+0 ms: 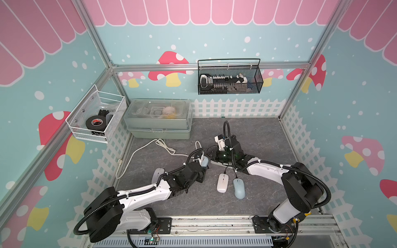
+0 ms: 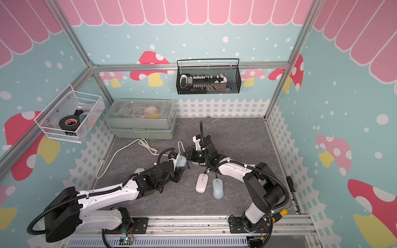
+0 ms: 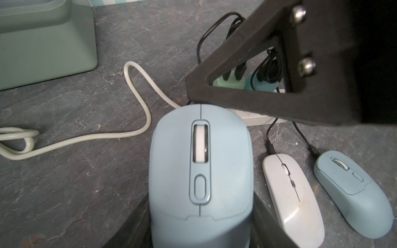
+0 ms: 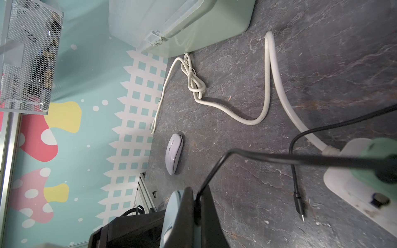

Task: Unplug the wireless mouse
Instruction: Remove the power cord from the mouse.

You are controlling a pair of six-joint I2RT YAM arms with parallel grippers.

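Wireless mouse [image 3: 200, 171], pale blue, is over the middle of the bench [image 1: 264, 133], pinched by its flanks in the left gripper [image 3: 198, 203], nose twd the power strip [image 3: 257, 117]. Right gripper [image 4: 196, 214] is pressed together on a thin black cable [image 4: 268, 156] right at that nose. The cable runs back to the mint charger [image 4: 384, 154] on the strip. Plug in the port or out: hidden, can't tell.

Step in hand, I'd judge: the pull-apart. To do it well, left holds rigid and right draws straight along the mouse's long axis, no twist, grip on the plug body not the cord if poss. Mind the white mouse [image 1: 222, 183] & blue mouse [image 1: 238, 189] nr the front edge, as their leads run to the same strip.
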